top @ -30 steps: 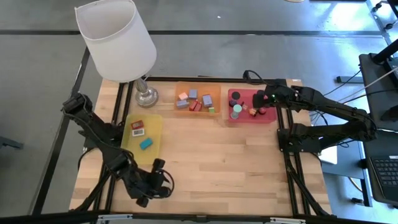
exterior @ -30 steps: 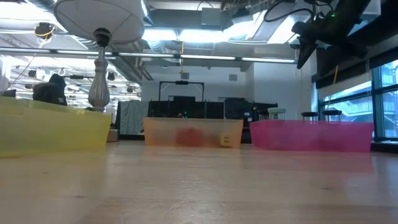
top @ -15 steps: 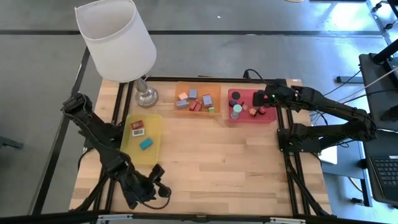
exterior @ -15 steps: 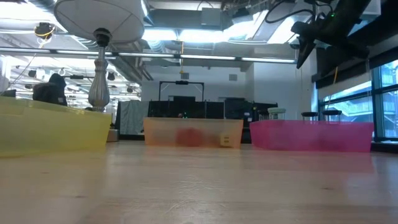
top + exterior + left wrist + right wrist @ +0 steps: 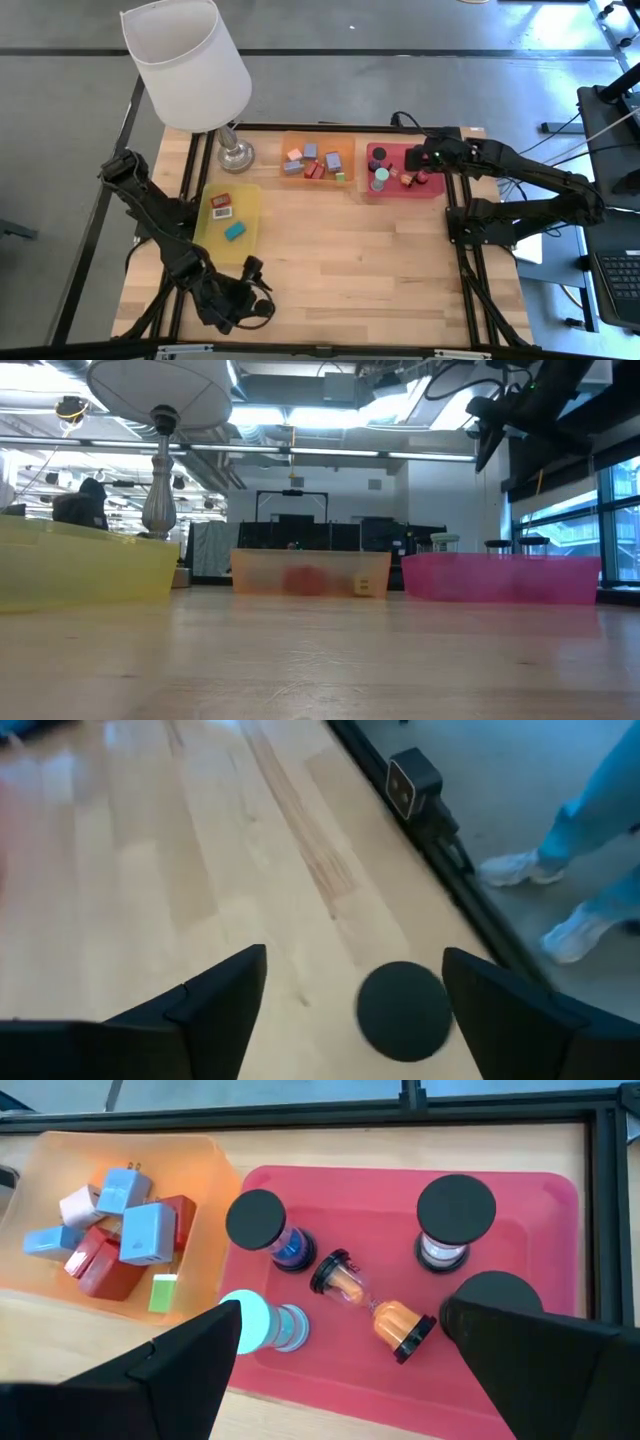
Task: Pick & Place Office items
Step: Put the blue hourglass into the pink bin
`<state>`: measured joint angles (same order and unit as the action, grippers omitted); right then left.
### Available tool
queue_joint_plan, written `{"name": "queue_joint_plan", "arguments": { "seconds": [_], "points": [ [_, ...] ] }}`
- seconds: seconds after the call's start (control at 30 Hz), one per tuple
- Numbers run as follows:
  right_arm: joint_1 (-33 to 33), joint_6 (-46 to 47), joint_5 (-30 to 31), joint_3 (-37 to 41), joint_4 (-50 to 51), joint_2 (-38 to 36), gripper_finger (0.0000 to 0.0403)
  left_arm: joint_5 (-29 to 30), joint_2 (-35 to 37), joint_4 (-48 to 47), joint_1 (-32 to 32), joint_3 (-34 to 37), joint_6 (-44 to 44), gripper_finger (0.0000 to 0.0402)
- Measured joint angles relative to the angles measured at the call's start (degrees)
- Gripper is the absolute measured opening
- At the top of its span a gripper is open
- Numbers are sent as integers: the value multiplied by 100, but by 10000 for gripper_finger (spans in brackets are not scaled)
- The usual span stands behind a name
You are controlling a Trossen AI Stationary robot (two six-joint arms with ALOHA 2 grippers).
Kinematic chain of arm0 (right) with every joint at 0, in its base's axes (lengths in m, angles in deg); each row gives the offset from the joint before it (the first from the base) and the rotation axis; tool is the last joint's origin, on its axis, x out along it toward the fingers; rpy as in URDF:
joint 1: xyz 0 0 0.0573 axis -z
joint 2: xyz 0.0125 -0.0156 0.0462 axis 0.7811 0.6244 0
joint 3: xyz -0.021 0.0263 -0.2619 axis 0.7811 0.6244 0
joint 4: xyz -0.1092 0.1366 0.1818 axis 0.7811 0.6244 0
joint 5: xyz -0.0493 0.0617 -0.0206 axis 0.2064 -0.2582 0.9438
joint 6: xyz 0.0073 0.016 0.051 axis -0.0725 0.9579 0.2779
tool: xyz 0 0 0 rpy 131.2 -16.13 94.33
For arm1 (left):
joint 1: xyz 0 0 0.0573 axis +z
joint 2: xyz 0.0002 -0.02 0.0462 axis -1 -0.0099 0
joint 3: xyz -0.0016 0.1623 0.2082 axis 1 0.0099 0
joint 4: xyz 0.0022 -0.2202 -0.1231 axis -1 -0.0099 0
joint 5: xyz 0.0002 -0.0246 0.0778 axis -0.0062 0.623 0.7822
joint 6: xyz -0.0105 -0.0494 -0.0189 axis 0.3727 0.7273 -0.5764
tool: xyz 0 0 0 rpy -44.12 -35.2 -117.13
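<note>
We see the left gripper [image 5: 355, 995] low over the table's [image 5: 350, 260] near left corner, its fingers spread wide with a black round disc [image 5: 404, 1010] lying on the wood between them, untouched. The right gripper [image 5: 340, 1345] hovers with fingers apart above the red tray [image 5: 560, 1280], which holds black-capped hourglass-like pieces [image 5: 370, 1302]. Beside it, the orange tray [image 5: 205, 1165] carries red and lavender blocks [image 5: 125, 1215]; the yellow tray [image 5: 250, 200] holds three small items.

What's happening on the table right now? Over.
Left gripper open over black disc, near table edge. Right gripper open above red tray. Nothing blocking.
</note>
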<state>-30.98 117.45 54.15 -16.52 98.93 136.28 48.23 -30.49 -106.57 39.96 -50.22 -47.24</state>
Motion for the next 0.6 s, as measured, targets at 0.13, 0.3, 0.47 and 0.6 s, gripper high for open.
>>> {"name": "queue_joint_plan", "arguments": {
  "seconds": [0.13,0.3,0.47,0.6],
  "points": [
    [0,15,-2,0,1,190,357,-106,0,-1,-61,2,616,305],
    [0,-9,-29,0,-2,525,357,139,9,591,-220,420,891,306],
    [-2,-127,-254,2,1,766,357,229,9,1638,-342,921,1057,306],
    [-2,-136,-282,2,0,799,357,540,9,1625,-385,935,840,306]
  ]
}}
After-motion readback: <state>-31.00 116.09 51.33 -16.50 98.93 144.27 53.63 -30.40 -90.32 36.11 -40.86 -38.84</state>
